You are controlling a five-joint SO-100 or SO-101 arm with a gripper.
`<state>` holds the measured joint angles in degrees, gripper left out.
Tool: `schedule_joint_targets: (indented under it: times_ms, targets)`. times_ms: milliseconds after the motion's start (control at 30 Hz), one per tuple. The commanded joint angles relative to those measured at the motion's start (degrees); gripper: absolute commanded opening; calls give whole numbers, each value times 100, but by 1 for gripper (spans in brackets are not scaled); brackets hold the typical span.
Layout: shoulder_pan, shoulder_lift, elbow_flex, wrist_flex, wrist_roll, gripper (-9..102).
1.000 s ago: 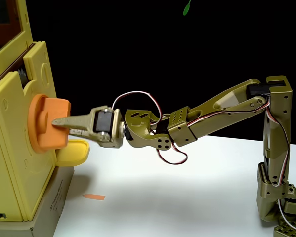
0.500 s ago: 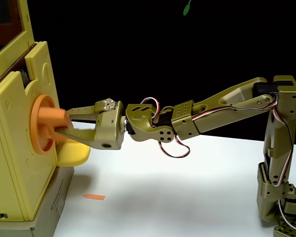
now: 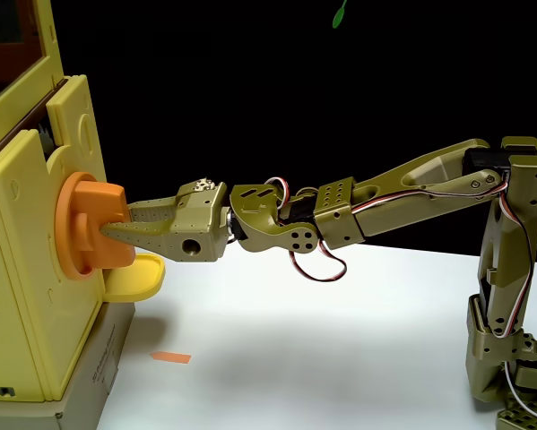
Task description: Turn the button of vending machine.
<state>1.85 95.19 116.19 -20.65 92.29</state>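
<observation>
At the left edge of the frame, the vending machine (image 3: 26, 269) is standing on a low box on the white bench (image 3: 340, 358), and the gripper (image 3: 107, 222) is clamping its two fingers on the thick bar of the orange button (image 3: 93, 224), which is sitting on the machine's front just above the small yellow tray (image 3: 138, 278). The turning step appears to be under way, and the next move is calling for further wrist roll with the grip kept firm so the bar does not slip out. The olive arm (image 3: 402, 193) is reaching nearly level from its base at the lower right, stretched long toward the machine.
</observation>
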Motion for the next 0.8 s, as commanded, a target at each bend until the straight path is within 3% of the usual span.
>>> schedule_joint_targets:
  times_ms: [0,267,400,533,767]
  targets:
    - [53,316,-18,44,-290,12]
    - [-70,677,264,211,-202,21]
    - [18,1354,773,396,-905,21]
    - [53,2382,1494,888,-3032,22]
    - [70,4263,2804,2171,-8798,36]
